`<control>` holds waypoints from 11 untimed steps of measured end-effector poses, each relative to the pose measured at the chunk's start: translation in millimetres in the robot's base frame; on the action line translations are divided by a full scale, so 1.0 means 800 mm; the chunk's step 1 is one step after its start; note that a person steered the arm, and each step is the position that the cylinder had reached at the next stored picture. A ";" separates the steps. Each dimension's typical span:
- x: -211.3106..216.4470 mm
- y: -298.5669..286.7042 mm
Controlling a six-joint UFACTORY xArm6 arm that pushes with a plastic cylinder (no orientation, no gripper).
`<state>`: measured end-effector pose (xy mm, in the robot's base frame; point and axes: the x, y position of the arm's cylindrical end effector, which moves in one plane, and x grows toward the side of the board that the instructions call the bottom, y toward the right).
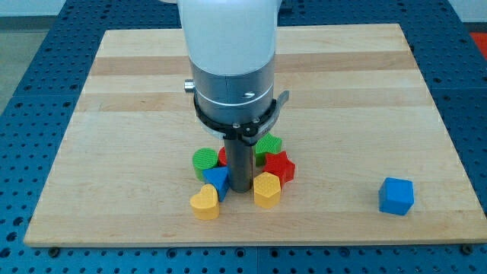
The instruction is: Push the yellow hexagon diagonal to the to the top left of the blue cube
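The yellow hexagon [267, 189] lies near the view's bottom centre, in a cluster of blocks. The blue cube [396, 195] sits alone at the view's bottom right, far to the right of the hexagon. My tip [240, 189] is down on the board in the middle of the cluster, just left of the yellow hexagon and touching or nearly touching it. The rod hides part of the blocks behind it.
Around my tip lie a yellow heart [205, 202], a blue triangular block [216, 180], a green cylinder [204, 162], a red block [222, 157] mostly hidden, a green block [268, 145] and a red star [279, 166]. The wooden board [137, 84] ends close below the cluster.
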<state>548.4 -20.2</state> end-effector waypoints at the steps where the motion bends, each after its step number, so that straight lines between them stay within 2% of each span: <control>1: 0.019 0.001; 2: 0.037 0.004; 4: 0.025 0.072; 8: 0.045 0.136; 9: 0.043 0.155; 11: 0.005 0.144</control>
<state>552.7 94.9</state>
